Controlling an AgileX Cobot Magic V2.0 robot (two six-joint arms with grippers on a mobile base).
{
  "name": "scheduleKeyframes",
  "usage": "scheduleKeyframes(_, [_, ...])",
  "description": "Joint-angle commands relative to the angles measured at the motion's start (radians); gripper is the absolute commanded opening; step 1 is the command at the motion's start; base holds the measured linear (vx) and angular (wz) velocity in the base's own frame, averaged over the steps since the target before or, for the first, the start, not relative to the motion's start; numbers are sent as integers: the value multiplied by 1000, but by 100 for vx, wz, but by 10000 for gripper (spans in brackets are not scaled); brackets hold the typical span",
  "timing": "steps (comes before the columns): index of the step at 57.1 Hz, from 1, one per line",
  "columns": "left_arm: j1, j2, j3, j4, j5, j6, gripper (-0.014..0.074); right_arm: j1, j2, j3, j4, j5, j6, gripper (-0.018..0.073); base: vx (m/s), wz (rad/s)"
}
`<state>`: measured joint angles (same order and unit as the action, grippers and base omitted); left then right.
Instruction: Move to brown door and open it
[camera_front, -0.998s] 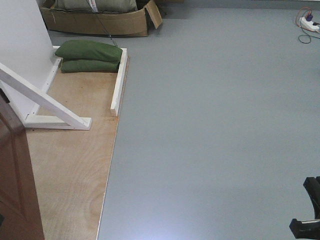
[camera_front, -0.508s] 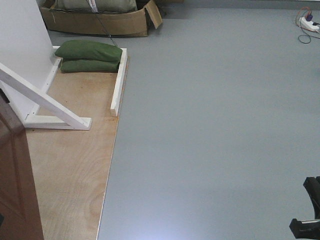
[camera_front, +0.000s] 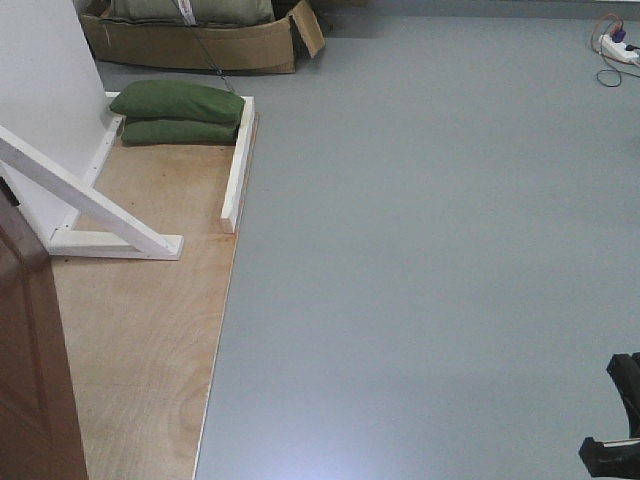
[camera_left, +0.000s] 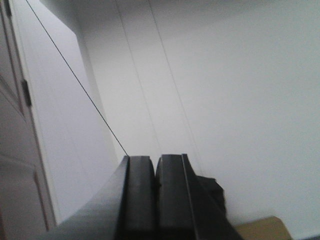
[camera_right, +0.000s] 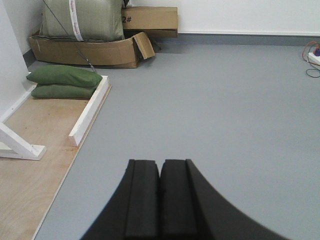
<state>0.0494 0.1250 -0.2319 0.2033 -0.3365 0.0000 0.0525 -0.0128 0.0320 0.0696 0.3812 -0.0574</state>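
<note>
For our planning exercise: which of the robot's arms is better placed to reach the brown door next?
Probably left. The brown door stands at the front view's far left edge, on that arm's side; the right arm's shut jaws face open grey floor.

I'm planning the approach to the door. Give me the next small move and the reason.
Probably turn the base a little left. The brown door shows only as a strip at the front view's left edge, its handle out of view, and the left gripper and right gripper are both shut, holding nothing.
</note>
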Motion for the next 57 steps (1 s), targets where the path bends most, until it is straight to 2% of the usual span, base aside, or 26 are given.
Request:
scheduleKeyframes(1, [27, 45, -123, -5, -74, 57, -6, 1, -6, 3, -4, -83, -8, 0, 0, 0])
scheduleKeyframes(8, [46, 50, -228, -5, -49, 163, -6, 1, -6, 3, -4, -82, -8, 0, 0, 0])
scheduleKeyframes(14, [57, 50, -282, -17, -45, 345, -6, 1, -6, 3, -4, -82, -8, 0, 0, 0])
scheduleKeyframes(18, [65, 50, -306, -80, -39, 490, -6, 1, -6, 3, -4, -82, -8, 0, 0, 0])
scheduleKeyframes(23, [73, 50, -316, -292, -58, 716, -6, 1, -6, 3, -4, -82, -8, 0, 0, 0])
scheduleKeyframes(27, [74, 50, -316, -559, -110, 912, -6, 1, -6, 3, -4, -82, -8, 0, 0, 0])
scheduleKeyframes(30, [74, 50, -316, -739, -167, 1011, -6, 1, -6, 3, -4, -82, -8, 0, 0, 0])
scheduleKeyframes(32, [74, 50, -316, -887, -235, 1064, -6, 1, -6, 3, -4, -77, -8, 0, 0, 0])
scheduleKeyframes(33, [74, 50, -316, -932, -262, 1087, -6, 1, -6, 3, -4, -76, -8, 0, 0, 0])
scheduleKeyframes(36, [74, 50, -316, -1090, -389, 1123, -6, 1, -6, 3, -4, -77, -8, 0, 0, 0])
scheduleKeyframes(39, [74, 50, -316, -1210, -527, 1133, -6, 1, -6, 3, -4, -77, -8, 0, 0, 0])
scheduleKeyframes(45, [74, 50, -316, -1367, -764, 1134, -6, 1, -6, 3, -4, -77, -8, 0, 0, 0])
scheduleKeyframes(50, [74, 50, -316, -1432, -905, 1142, -6, 1, -6, 3, -4, -77, -8, 0, 0, 0])
scheduleKeyframes(57, [73, 60, -316, -1446, -992, 1158, -6, 1, -6, 3, -4, -77, -8, 0, 0, 0])
